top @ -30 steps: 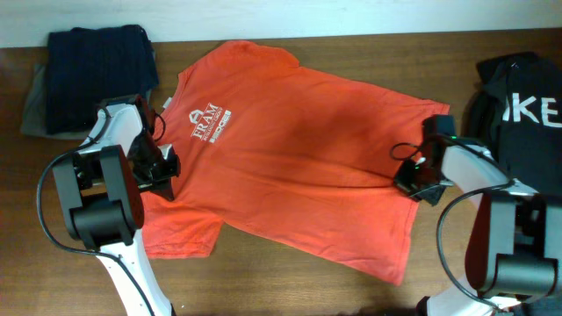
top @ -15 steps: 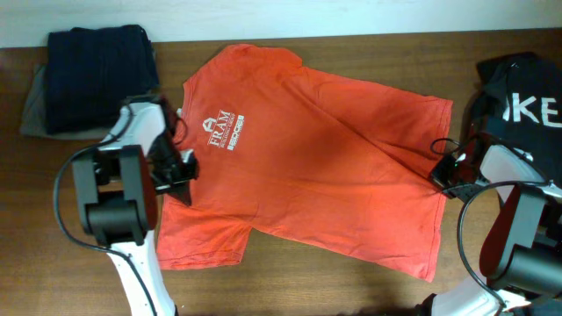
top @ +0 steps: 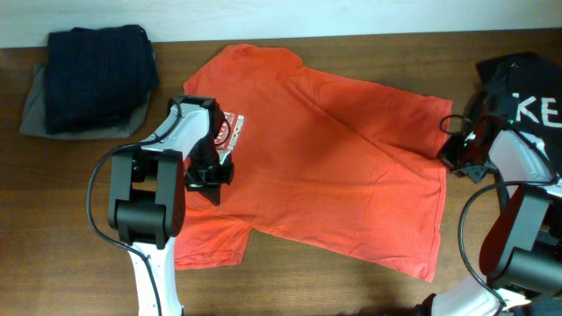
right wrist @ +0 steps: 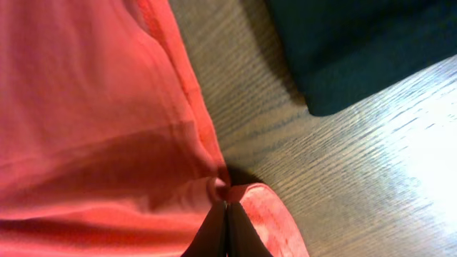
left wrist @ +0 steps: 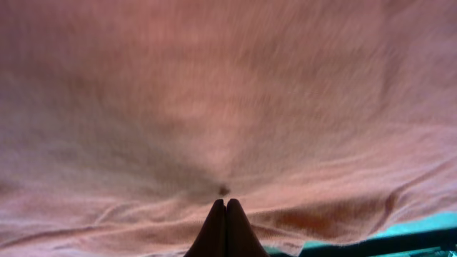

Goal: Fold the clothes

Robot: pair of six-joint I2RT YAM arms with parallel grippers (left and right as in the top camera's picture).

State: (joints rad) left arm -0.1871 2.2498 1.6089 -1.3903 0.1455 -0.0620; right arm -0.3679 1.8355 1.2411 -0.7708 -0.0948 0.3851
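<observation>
We see one orange-red shirt (top: 334, 167) spread, creased, across the middle of the table (top: 307, 281), its white logo (top: 230, 127) partly hidden. The left gripper (left wrist: 226, 206) is empty over the cloth at 9 o'clock, jaws closed tight; the right gripper (right wrist: 227, 207) is likewise empty by the hem at 3 o'clock. One navy pile (top: 97, 75) lies at 10 o'clock and one black garment (top: 518, 88) at 2 o'clock.

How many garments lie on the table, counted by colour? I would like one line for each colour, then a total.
orange-red T-shirt: 1
dark navy folded garment: 1
grey garment, under the navy one: 1
black garment with white letters: 1
Total: 4
</observation>
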